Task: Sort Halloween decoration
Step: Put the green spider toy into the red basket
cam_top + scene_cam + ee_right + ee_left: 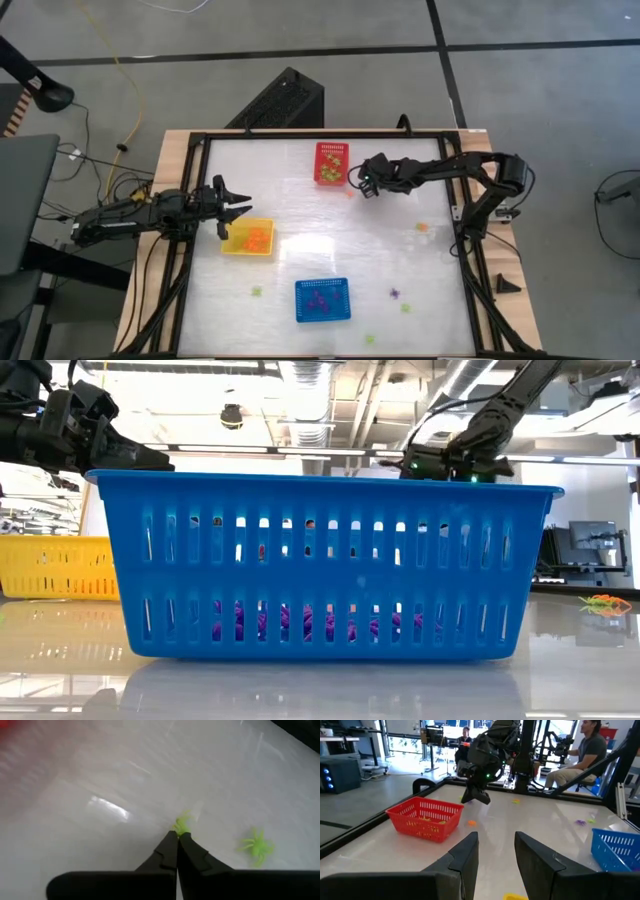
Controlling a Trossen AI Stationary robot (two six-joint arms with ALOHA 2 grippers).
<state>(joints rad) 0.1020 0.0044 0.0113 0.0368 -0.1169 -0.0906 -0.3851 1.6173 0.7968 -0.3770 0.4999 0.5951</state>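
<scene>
1. The right gripper (178, 836) has its fingers together, their tips at a spiky light green trinket (182, 824), just right of the perforated red basket (332, 163).
2. The left gripper (240, 208) has its fingers apart over the yellow basket (248, 240).
3. Loose trinkets lie on the glossy white table (300, 205); a lab room lies behind.

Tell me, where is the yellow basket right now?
In the high view, the yellow basket sits at the table's left, just under the left gripper.

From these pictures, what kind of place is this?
Probably a robotics lab: exposed ceiling ducts, a seated person at a workstation beyond the table, and monitors behind.
</scene>
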